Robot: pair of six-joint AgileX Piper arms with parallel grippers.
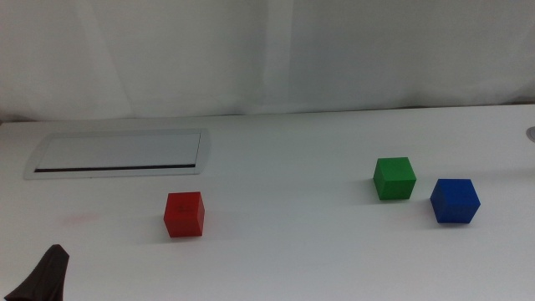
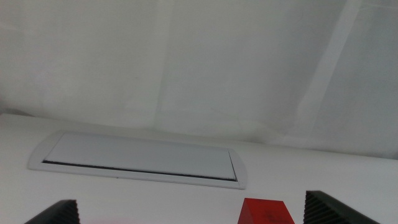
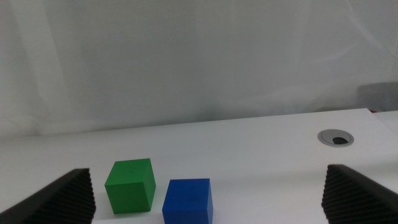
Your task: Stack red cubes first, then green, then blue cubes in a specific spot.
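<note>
The red cube [image 1: 184,214] sits on the white table left of centre. It also shows in the left wrist view [image 2: 266,211], between the jaws and nearer one of them. The green cube [image 1: 394,178] and the blue cube [image 1: 455,201] sit close together at the right, apart from each other. Both show in the right wrist view, green [image 3: 130,185] and blue [image 3: 188,200]. My left gripper [image 2: 189,200] is open and empty, raised over the table's front left corner [image 1: 46,276], short of the red cube. My right gripper [image 3: 206,173] is open and empty, facing the green and blue cubes, and is out of the middle view.
A flat grey rectangular panel [image 1: 117,153] lies set into the table at the back left, also in the left wrist view [image 2: 137,162]. A round cable hole [image 3: 336,137] is at the far right edge. A white curtain closes the back.
</note>
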